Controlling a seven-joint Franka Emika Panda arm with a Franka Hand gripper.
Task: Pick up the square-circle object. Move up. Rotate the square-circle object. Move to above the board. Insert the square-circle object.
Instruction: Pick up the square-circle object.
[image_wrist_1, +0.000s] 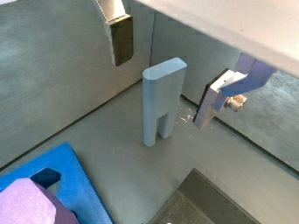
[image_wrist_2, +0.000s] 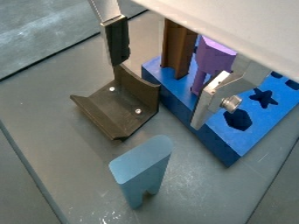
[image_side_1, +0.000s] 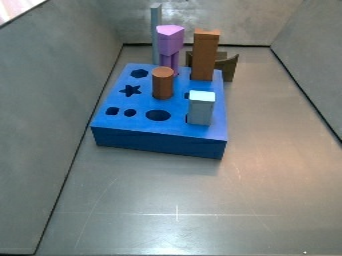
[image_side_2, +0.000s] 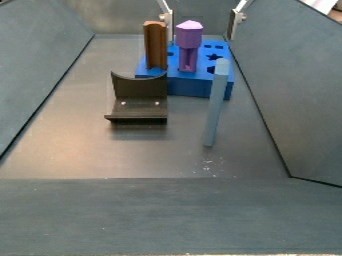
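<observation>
Grey-blue, the square-circle object (image_side_2: 217, 100) is standing upright on the floor beside the board (image_side_2: 201, 86), untouched. Above it the gripper (image_wrist_1: 176, 54) is hovering with fingers spread wide, gripping nothing. Both side views and the second wrist view are showing the board's star hole (image_side_1: 131, 90).

Grey floor (image_side_2: 80, 120) of the bin carries three things: the blue board (image_side_2: 201, 84) at the far end, the dark fixture (image_side_2: 138, 98) left of it, the square-circle object (image_side_2: 215, 100) upright nearer. The claw (image_wrist_2: 163, 61) hangs above them, fingers apart.
</observation>
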